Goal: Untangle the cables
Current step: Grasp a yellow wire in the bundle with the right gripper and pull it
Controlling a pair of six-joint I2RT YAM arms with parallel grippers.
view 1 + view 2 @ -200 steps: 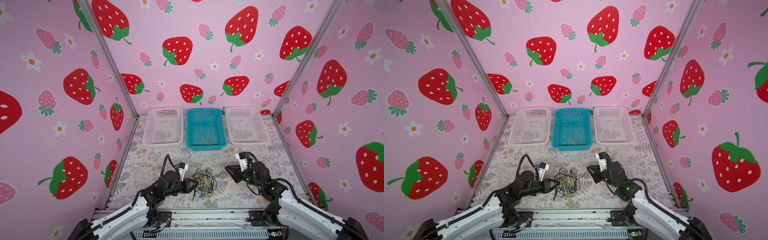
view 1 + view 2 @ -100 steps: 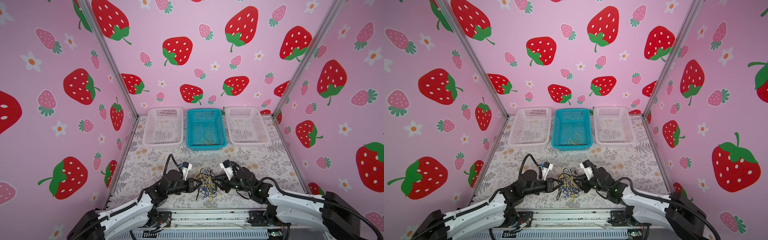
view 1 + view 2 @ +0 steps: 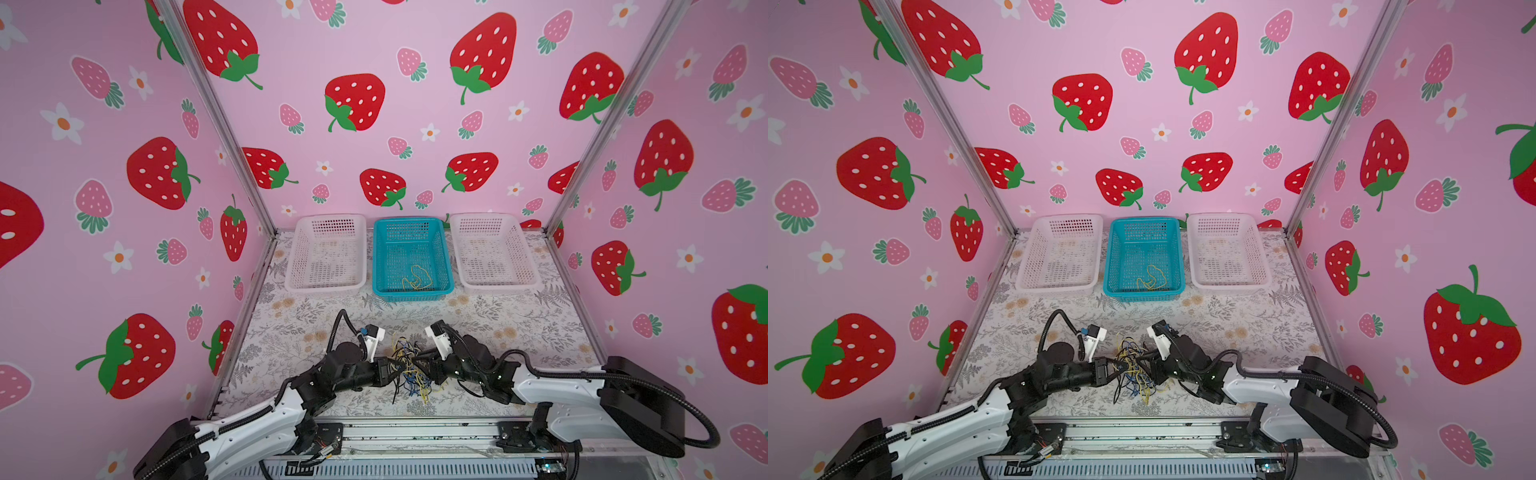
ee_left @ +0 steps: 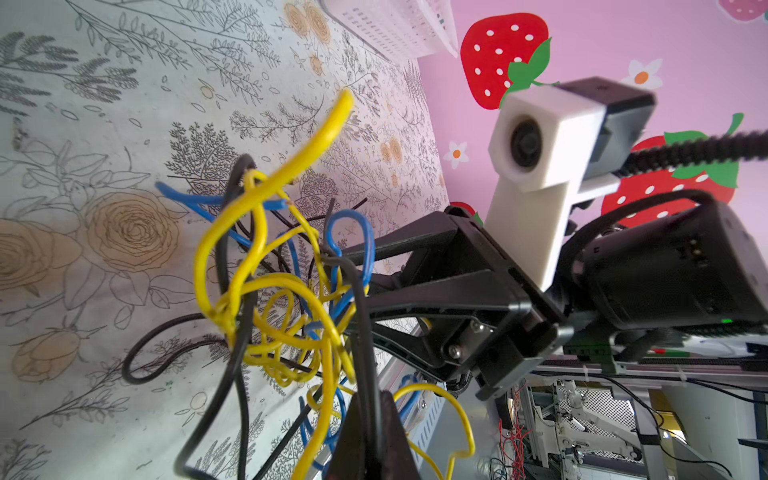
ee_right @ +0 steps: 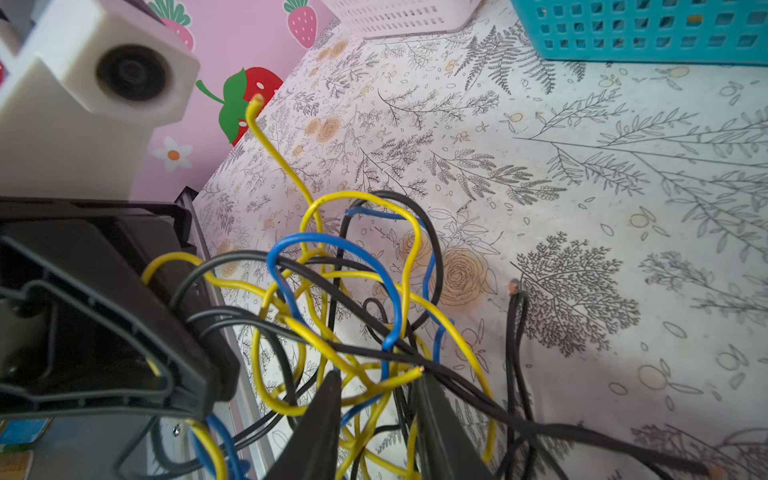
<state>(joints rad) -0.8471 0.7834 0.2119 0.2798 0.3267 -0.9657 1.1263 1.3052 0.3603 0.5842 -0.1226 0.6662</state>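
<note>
The cables (image 3: 409, 365) (image 3: 1136, 368) are a knot of thin black, yellow and blue wires near the table's front edge, partly lifted off the mat. My left gripper (image 3: 395, 363) (image 4: 371, 399) reaches in from the left, shut on a black cable. My right gripper (image 3: 422, 361) (image 5: 376, 382) faces it from the right, jaws apart, with yellow and blue strands of the tangle (image 5: 353, 299) running through the gap. One loose yellow end (image 4: 332, 124) sticks up. A separate yellow cable (image 3: 417, 278) lies in the blue basket (image 3: 411, 222).
Two white baskets (image 3: 326, 218) (image 3: 484, 216) flank the blue one along the back wall. Pink strawberry walls close in the left, right and back. A metal rail (image 3: 415, 432) runs along the front edge, just in front of the tangle.
My right gripper has swung left from open table into the tangle, its fingers now among the wires. The left gripper has kept its grip and barely shifted.
</note>
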